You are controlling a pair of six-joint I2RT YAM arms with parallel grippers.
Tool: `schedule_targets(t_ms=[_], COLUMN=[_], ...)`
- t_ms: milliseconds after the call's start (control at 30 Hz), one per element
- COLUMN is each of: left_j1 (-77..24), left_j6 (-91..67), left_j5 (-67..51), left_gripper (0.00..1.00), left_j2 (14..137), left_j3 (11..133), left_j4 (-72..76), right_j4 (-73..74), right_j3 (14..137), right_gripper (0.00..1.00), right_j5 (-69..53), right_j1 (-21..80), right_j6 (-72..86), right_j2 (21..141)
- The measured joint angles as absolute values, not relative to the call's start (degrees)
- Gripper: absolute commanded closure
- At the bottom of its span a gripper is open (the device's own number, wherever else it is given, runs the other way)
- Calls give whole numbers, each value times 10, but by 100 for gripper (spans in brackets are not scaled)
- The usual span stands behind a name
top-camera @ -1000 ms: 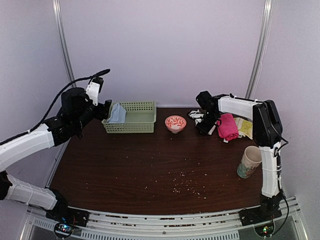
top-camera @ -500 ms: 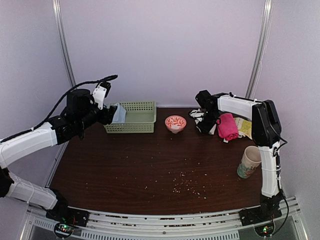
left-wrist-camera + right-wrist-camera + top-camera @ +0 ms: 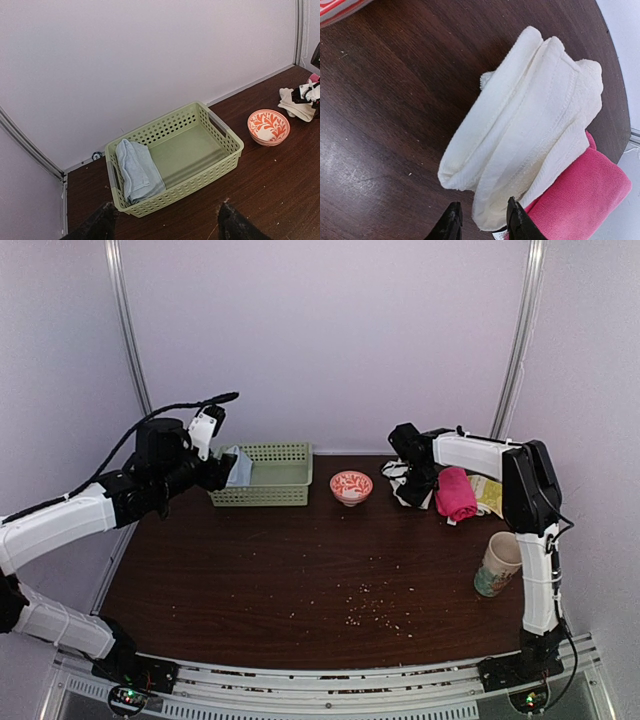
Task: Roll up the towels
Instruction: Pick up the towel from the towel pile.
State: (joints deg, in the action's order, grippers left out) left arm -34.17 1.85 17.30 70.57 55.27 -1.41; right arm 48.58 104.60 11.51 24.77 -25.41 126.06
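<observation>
Hovering above the dark wooden table (image 3: 280, 570), the left gripper (image 3: 165, 226) has its two black fingers spread wide with nothing between them, looking down on a pale green perforated plastic basket (image 3: 222, 131) at the far left. A light blue folded towel (image 3: 137, 170) lies inside the basket against its left end wall. Just right of the basket stands a small orange-and-white patterned bowl (image 3: 268, 126). At the far right, the right gripper (image 3: 482, 227) sits low over a white folded terry towel (image 3: 520, 130) lying on the wood. Its fingers are narrowly apart and the towel's near edge reaches between them, but whether they pinch the cloth cannot be told. A pink rolled towel (image 3: 587, 195) lies touching the white one on its right side. A patterned paper cup (image 3: 497, 563) stands near the right edge.
</observation>
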Motion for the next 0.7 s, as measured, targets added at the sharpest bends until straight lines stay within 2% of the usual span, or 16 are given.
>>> schedule_targets(t_ms=[500, 700], left_j1=[-342, -342], left_j6=[19, 19], left_j5=[167, 167], left_gripper=[30, 30], left_j2=[709, 709], left_j3=[557, 557], left_j4=[-15, -15], right_j4=[481, 481], right_j3=[1044, 1039], right_gripper=[67, 75], right_j5=[134, 156], right_j1=[249, 251], right_j6=[-255, -254], right_j2=[1285, 1287])
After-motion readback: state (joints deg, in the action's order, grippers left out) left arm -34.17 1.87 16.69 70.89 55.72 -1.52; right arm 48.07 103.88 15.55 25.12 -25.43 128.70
